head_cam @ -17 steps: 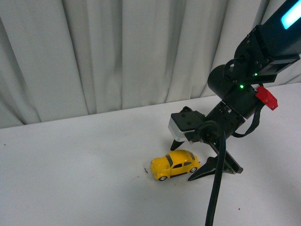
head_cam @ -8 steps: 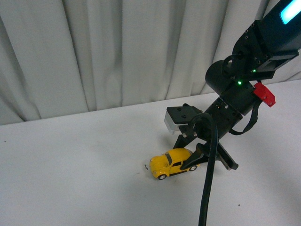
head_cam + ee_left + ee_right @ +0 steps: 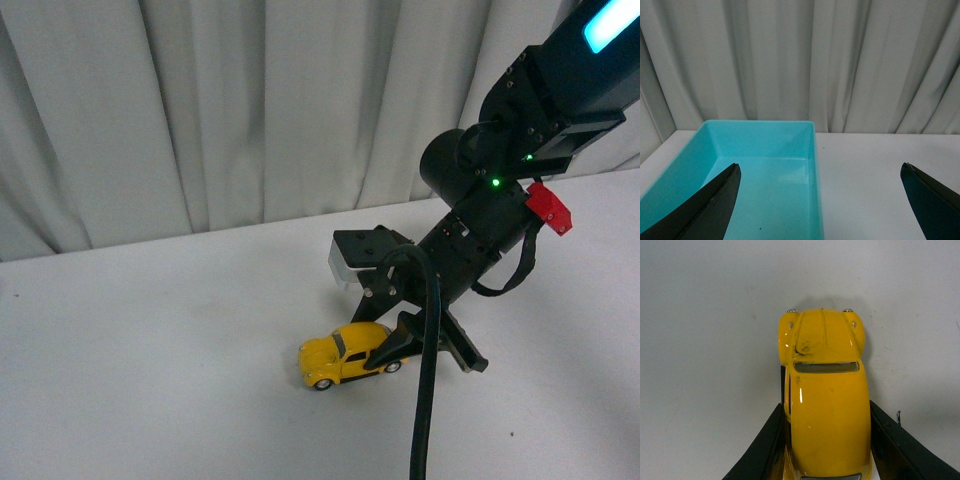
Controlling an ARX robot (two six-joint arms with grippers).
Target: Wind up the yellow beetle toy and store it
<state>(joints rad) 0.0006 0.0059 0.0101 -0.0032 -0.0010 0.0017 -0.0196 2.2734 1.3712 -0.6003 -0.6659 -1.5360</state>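
The yellow beetle toy (image 3: 343, 354) stands on its wheels on the white table, nose pointing left. My right gripper (image 3: 392, 342) is shut on its rear half, one black finger on each side. In the right wrist view the yellow beetle toy (image 3: 825, 390) fills the middle, its bonnet pointing away, and the right gripper (image 3: 826, 440) presses both its flanks. My left gripper (image 3: 822, 192) is open and empty, its fingers (image 3: 715, 200) wide apart above the near edge of a turquoise bin (image 3: 695, 155). The left arm does not show in the front view.
The turquoise bin is open-topped, with nothing seen inside. The white table (image 3: 150, 380) runs back to a grey curtain (image 3: 250, 110). A black cable (image 3: 425, 400) hangs from the right arm in front of the car.
My right gripper has closed onto the toy's sides. Arm and toy have shifted a little to the left across the table.
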